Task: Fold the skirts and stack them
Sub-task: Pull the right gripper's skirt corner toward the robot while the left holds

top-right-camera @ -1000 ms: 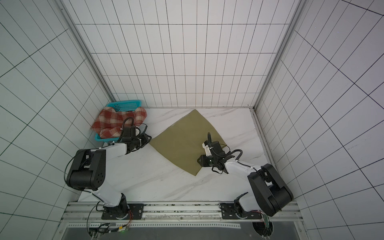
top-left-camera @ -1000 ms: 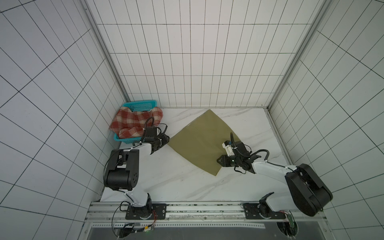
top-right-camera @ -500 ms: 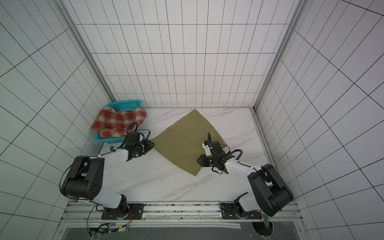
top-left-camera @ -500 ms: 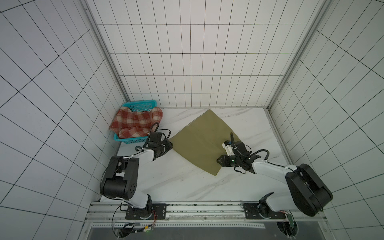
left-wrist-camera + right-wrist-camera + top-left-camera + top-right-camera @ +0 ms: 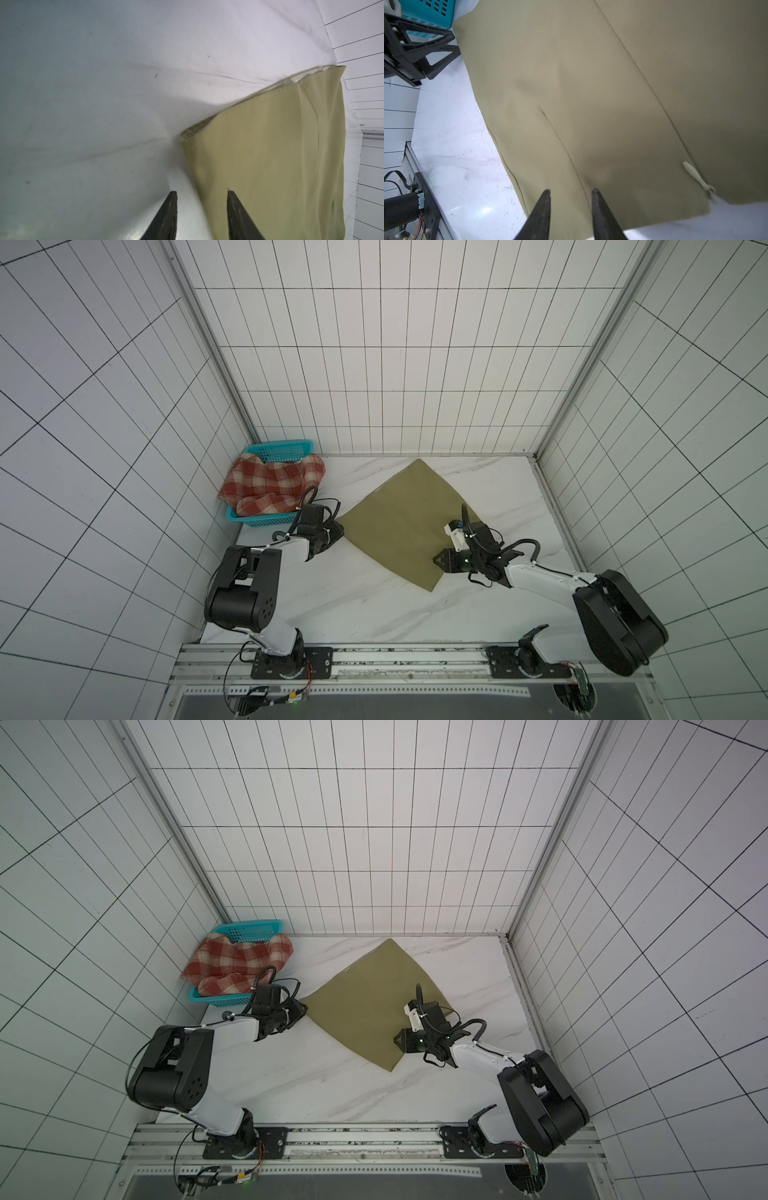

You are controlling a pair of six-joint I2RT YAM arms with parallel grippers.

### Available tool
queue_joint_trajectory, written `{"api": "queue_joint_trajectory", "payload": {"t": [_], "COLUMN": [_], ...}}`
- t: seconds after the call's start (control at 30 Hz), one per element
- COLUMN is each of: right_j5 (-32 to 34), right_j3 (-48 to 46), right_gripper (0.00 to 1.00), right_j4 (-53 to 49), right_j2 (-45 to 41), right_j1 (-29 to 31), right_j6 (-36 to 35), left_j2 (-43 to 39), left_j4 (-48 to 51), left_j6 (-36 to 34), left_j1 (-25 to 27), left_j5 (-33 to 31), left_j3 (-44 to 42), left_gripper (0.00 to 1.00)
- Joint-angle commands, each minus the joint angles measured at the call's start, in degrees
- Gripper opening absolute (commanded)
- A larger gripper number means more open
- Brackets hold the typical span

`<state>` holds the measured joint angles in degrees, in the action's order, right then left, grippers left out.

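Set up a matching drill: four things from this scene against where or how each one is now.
Things:
1. olive skirt
2. plaid skirt
3. left gripper
4. right gripper

States:
a. open, wholly above olive cloth
b. heaped in the teal basket
c. spread on the table
d. open, straddling the olive skirt's edge

Pairs: 1-c, 2-b, 3-d, 4-a

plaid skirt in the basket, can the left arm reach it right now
Probably yes: the plaid skirt lies heaped over the teal basket, close beside the left gripper, whose jaws stand open and empty; nothing stands between.
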<state>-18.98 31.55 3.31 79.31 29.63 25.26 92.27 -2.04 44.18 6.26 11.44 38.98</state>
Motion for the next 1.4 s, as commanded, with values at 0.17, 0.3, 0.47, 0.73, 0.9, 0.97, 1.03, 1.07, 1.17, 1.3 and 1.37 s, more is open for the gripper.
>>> {"api": "queue_joint_trajectory", "payload": {"t": [0.17, 0.3, 0.47, 0.73, 0.9, 0.97, 1.03, 1.07, 1.17, 1.3, 1.37], "right_j5": [-0.61, -0.27, -0.07, 4.7, 12.52, 14.3, 17.08, 18.42, 22.14, 26.08, 27.42], "right_j3": [3.69, 3.44, 2.75, 3.2, 6.04, 6.63, 7.9, 8.51, 10.36, 12.2, 12.99], "right_gripper": [0.34, 0.34, 0.35, 0.38, 0.44, 0.46, 0.47, 0.48, 0.49, 0.49, 0.49], "right_j4": [-0.37, -1.0, -1.61, -6.5, -13.18, -14.22, -15.7, -16.32, -17.37, -18.4, -18.69], "right_j2": [0.67, 0.57, -0.44, -3.04, -5.02, -5.69, -5.74, -5.51, -3.91, -0.31, 0.94], "right_j1": [0.38, 0.41, 0.41, 2.69, 7.41, 9.23, 11.83, 13.27, 17.74, 21.88, 23.03], "right_j6": [-0.6, -1.17, -1.58, -4.91, -8.49, -8.55, -8.52, -8.68, -9.4, -10.43, -11.03], "left_j2": [2.76, 3.68, 4.56, 3.84, 2.43, 2.17, 1.96, 1.99, 1.81, 1.95, 2.04], "left_j4": [-4.04, -5.11, -6.38, -6.66, -6.17, -5.89, -5.95, -5.94, -6.06, -6.32, -6.3], "left_j6": [1.11, 1.15, 1.0, 0.39, 0.21, 0.2, 0.16, 0.31, 0.38, 0.51, 0.56], "left_j1": [-0.73, -0.65, -0.65, -0.59, -0.55, -0.55, -0.59, -0.51, -0.35, -0.16, -0.11], "left_j5": [-1.56, -1.64, -0.89, 0.59, 1.21, 1.43, 1.78, 1.92, 2.27, 2.57, 3.02], "left_j3": [1.45, 1.54, 1.58, 1.8, 1.94, 1.96, 1.89, 1.94, 1.93, 2.23, 2.58], "left_gripper": [0.32, 0.23, 0.13, 0.0, 0.0, 0.0, 0.0, 0.0, 0.0, 0.0, 0.0]}}
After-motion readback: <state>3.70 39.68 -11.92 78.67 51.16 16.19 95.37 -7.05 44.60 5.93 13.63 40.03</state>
